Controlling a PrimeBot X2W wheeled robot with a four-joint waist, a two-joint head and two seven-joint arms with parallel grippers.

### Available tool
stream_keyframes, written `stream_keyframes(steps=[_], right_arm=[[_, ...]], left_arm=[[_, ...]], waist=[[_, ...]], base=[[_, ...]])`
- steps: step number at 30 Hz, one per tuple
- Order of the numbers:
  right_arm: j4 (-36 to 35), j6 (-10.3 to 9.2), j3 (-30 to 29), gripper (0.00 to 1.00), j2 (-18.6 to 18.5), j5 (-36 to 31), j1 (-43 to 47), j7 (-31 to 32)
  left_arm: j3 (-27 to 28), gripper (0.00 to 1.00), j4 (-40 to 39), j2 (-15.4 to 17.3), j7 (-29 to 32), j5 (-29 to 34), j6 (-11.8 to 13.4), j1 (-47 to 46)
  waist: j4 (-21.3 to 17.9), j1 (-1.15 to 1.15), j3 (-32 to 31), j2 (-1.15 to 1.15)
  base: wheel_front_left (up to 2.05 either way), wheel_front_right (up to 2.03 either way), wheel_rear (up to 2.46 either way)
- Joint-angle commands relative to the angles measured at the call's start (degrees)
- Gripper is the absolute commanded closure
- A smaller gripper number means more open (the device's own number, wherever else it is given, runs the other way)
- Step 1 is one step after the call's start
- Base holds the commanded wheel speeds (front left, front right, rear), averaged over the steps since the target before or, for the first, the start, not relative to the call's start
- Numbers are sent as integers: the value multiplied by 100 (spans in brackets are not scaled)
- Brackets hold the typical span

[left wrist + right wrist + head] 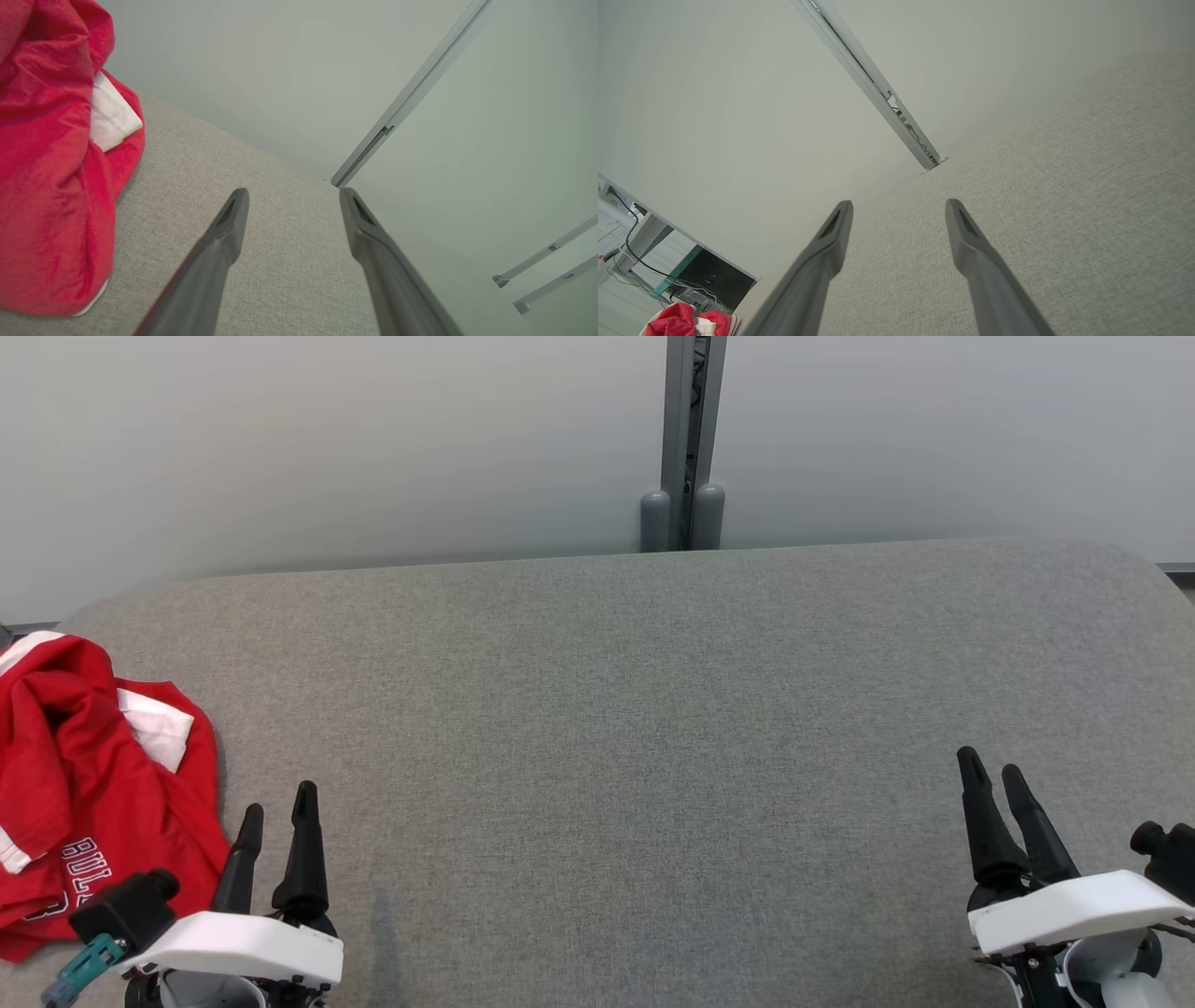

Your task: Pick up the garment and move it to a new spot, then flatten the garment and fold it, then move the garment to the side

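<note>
Left end effector spread wide, empty, just beside the crumpled garment, right end effector likewise wide, empty

A grey fabric-covered surface stands against pale partition panels joined by a grey metal post with two rounded feet.

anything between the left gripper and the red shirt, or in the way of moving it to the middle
Nothing visible. The open left gripper is beside the crumpled garment with bare grey table between them, and nothing lies toward the table's middle.
</note>
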Motion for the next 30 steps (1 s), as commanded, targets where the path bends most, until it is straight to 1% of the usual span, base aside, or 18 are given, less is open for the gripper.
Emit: stream_keyframes(steps=[1,30], right_arm=[[-99,7,30,0,-69,-160,-56,-79],[26,10,205,0,-134,-1846,-82,-506]], left_arm=[[-4,0,-68,44,-54,193,23,-111],[-46,0,135,55,-484,1939,199,-117]], waist=[[-1,0,2,0],[-25,0,32,0]], base=[[0,0,0],[0,0,0]])
